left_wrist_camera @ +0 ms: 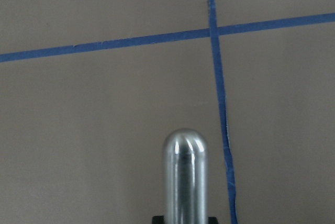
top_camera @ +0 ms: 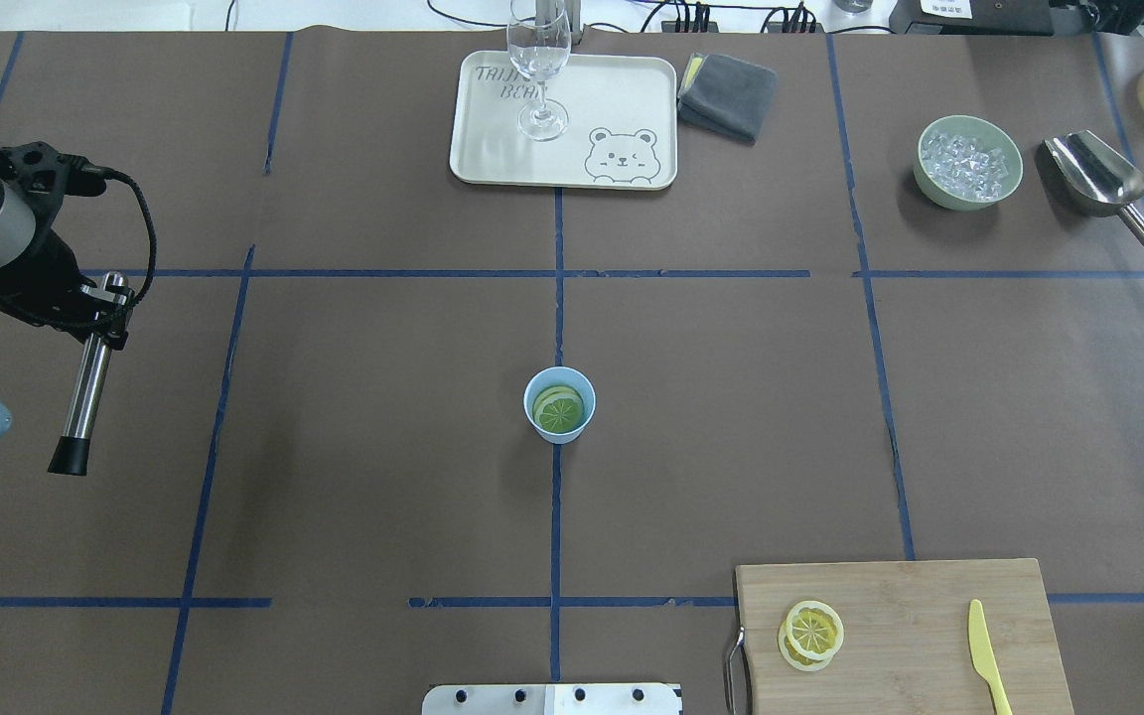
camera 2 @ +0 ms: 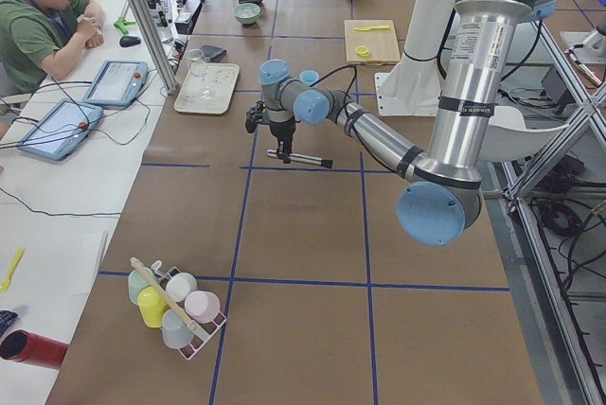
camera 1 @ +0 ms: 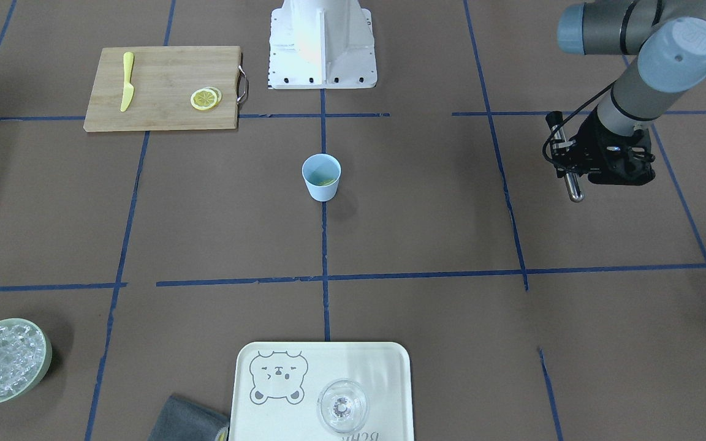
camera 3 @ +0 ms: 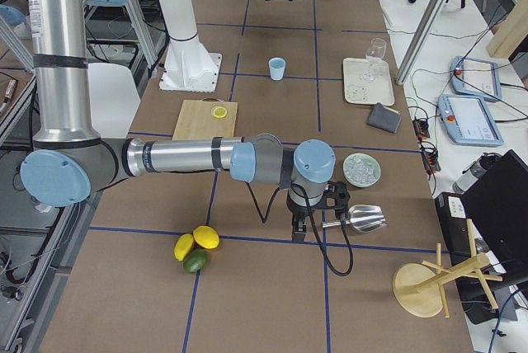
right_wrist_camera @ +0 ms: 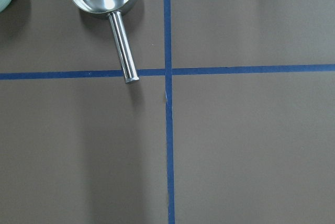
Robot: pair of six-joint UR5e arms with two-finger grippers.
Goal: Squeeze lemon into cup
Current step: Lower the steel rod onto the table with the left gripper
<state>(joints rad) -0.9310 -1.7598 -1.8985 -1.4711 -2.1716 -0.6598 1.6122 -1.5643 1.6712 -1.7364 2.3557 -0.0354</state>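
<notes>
Left gripper: its fingers are clamped on a steel rod; the rod lies near level, its black tip on the robot's side of the fingers.

The cup stands upright well apart from those fingers, toward the table's centre; a lemon slice lies inside it, low in the cup.

The step in hand is probably to put the rod down on the table, away from the cup.
- Lower the rod to the table before you open the fingers.
- Keep the rod clear of the cup; the cup looks light, so a sideways push could tip or slide it.

Farther from the left fingers, past the cup, spare slices lie on the cutting board near a yellow knife; leave them.

Right gripper: it hangs just beside the metal scoop; its fingers are wide apart.
</notes>
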